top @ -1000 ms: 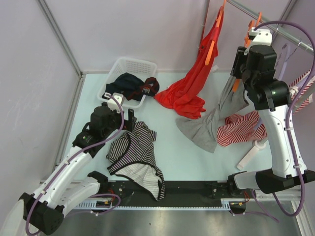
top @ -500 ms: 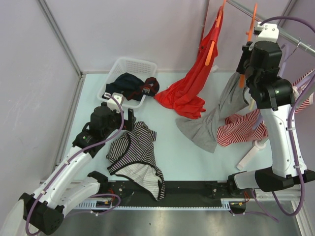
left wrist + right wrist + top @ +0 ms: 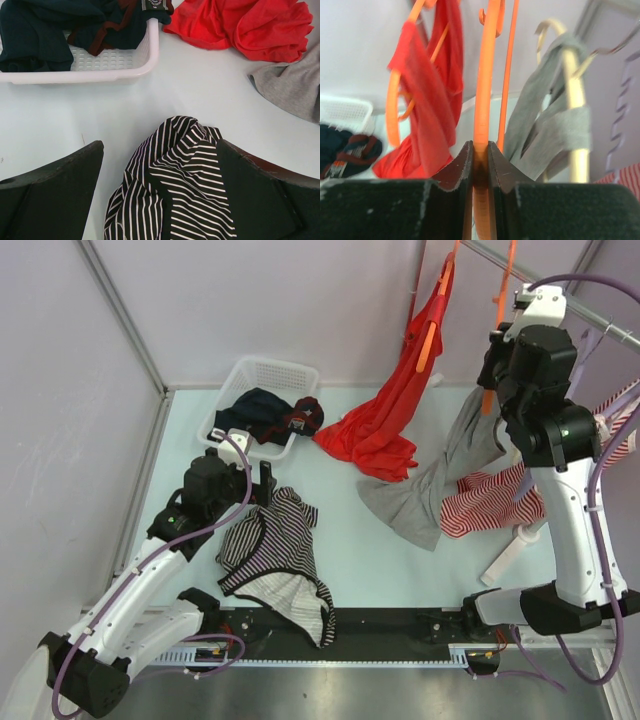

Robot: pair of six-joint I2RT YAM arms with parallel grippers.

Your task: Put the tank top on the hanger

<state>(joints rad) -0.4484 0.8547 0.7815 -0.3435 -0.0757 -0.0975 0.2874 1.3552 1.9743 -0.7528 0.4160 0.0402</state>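
- The tank top (image 3: 280, 565) lay crumpled on the pale tabletop (image 3: 380, 540) at the front left, just beside the left arm. Its lower end trailed onto the black strip at the near edge.
- The left jaws were released and spread wide. One dark finger (image 3: 55, 200) stood on each side of the tank top's (image 3: 175, 185) upper end.
- Striped cloth was bunched between the fingers, but nothing was gripped. I could not tell whether the fingers touched the cloth.
- The right jaws were clenched on the hanger (image 3: 507, 275), held high at the rear right, close to the metal rail (image 3: 560, 290).
- From the right wrist, the hanger (image 3: 482, 100) appeared edge-on, its thin orange bar pinched between the two fingers (image 3: 455, 170).
- The hanger was bare and well apart from the tank top. Whether its hook sat on the rail I could not tell.
- Left of the hanger, a red garment (image 3: 400, 410) hung from another orange hanger, its hem pooled on the tabletop.
- Right of the hanger in the wrist view, a grey garment (image 3: 550, 125) draped over a pale hanger (image 3: 572, 100). Its lower part spread on the tabletop.
- A red-and-white striped garment (image 3: 495, 500) lay just beside the grey one, under the right arm.
- A white basket (image 3: 262, 370) at the rear left held dark clothes (image 3: 265, 412).
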